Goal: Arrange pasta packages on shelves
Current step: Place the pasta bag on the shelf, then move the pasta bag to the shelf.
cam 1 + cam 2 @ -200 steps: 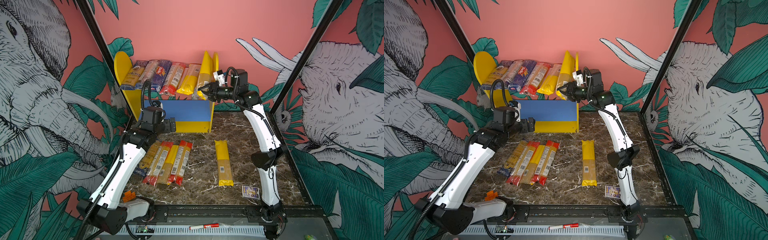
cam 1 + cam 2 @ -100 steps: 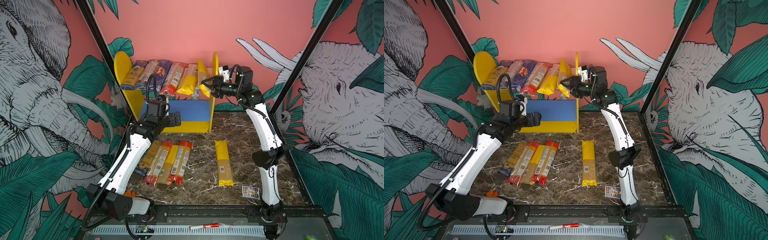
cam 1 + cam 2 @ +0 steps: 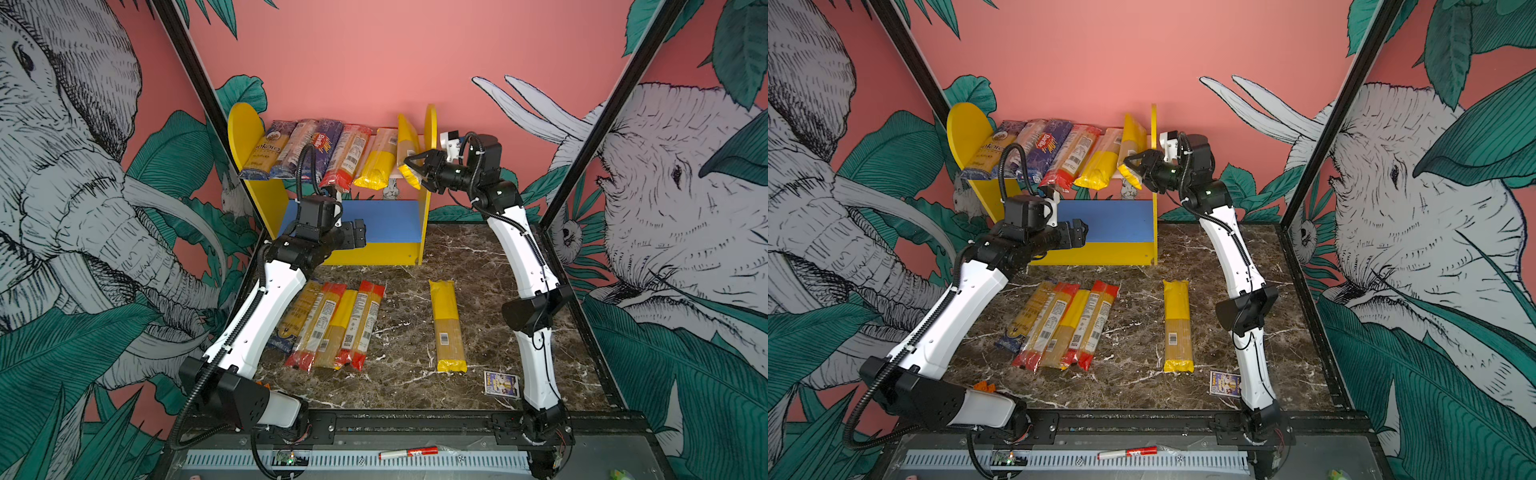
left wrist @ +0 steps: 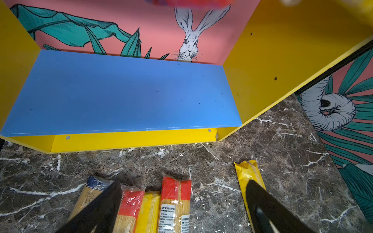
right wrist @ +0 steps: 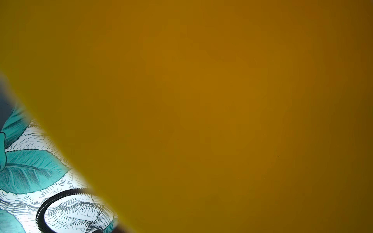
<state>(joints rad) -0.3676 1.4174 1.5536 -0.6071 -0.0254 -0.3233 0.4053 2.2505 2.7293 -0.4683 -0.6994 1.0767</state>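
The shelves (image 3: 246, 129) stand at the back wall, and several pasta packages (image 3: 332, 153) lie side by side on the upper board. A yellow packet (image 3: 405, 141) leans on its edge near the right side panel. My right gripper (image 3: 415, 171) is at that packet's near end, with its jaws spread around it. The blue lower board (image 4: 129, 90) is bare. My left gripper (image 3: 359, 235) hovers open in front of it, above several packets (image 3: 332, 320) lying together on the table. A single yellow packet (image 3: 446, 324) lies to their right. A blurred yellow surface fills the right wrist view.
A small card box (image 3: 501, 384) lies by the right arm's base. An orange block (image 3: 985, 386) sits by the left arm's base. A red marker (image 3: 409, 453) rests on the front rail. Black frame posts stand at both sides of the marble table (image 3: 478, 257).
The right gripper's jaws have spread, and the yellow packet's far end has moved away from the right side panel. The left arm has swung right and toward the lower board.
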